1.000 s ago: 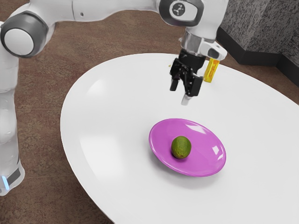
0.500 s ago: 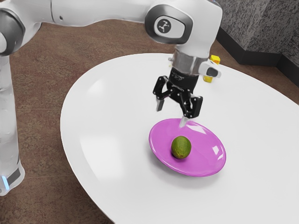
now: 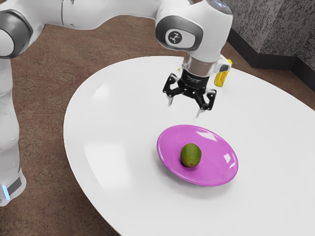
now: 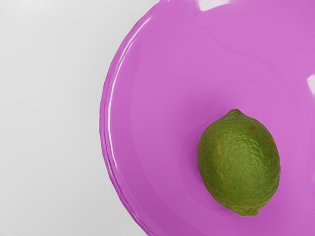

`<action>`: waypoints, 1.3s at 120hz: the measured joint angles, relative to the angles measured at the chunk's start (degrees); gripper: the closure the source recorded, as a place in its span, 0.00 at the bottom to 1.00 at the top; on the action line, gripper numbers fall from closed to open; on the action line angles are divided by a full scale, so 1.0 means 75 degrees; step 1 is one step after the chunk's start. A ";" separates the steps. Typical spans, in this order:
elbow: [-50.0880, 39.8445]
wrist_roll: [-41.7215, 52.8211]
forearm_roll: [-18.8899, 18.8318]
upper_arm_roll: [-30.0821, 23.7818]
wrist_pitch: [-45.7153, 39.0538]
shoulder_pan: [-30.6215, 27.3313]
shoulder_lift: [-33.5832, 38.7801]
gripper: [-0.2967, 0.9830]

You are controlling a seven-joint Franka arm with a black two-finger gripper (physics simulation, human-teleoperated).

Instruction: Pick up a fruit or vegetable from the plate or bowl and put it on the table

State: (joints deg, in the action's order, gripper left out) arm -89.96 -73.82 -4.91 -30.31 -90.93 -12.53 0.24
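My gripper (image 3: 184, 108) has its fingers apart. I should centre them over the lime (image 4: 238, 164) before lowering toward the plate (image 3: 216, 160).

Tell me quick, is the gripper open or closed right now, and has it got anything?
Gripper: open, fingers apart, holding nothing; the lime is on the purple plate below.

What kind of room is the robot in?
Maybe a dining room, though I can't be sure. There's a round-edged white table, a purple plate with a green lime on it, and a gray wall beyond.
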 joint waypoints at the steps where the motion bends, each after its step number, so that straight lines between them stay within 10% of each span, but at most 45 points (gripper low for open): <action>1: 0.0001 -0.0045 -0.0014 0.0000 -0.0006 0.0017 -0.0015 0.23; 156: 0.0213 -0.2906 -0.0589 -0.0080 -0.0822 0.0423 -0.1950 0.23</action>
State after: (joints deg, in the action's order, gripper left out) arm -88.37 -95.62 -9.33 -30.91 -97.09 -9.36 -14.38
